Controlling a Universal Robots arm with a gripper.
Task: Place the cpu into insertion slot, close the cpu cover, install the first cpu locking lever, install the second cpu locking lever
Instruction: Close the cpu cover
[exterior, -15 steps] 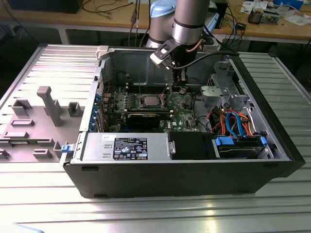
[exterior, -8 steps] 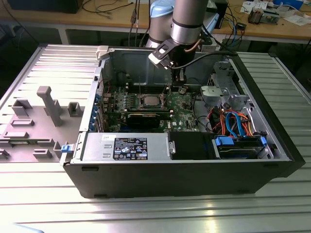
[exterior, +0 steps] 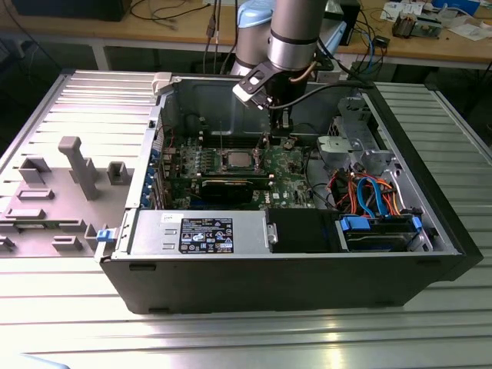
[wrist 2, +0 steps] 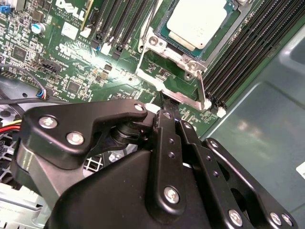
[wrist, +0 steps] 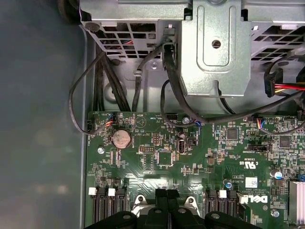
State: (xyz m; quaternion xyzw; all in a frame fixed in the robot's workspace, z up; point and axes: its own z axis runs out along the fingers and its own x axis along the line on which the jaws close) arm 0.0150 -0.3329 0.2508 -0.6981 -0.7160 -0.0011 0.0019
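Fingers of the gripper are squeezed together with nothing between them, right at the edge of the cpu cover. The cpu lies flat in the insertion slot, beside the open cover.

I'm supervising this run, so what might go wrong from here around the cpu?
The gripper sits close to the edge of the cpu cover; a slip might scrape the green board. The memory slots flank the cpu closely, so the gripper's wide body may knock them. If the cpu isn't seated flat, pressing down could damage it.
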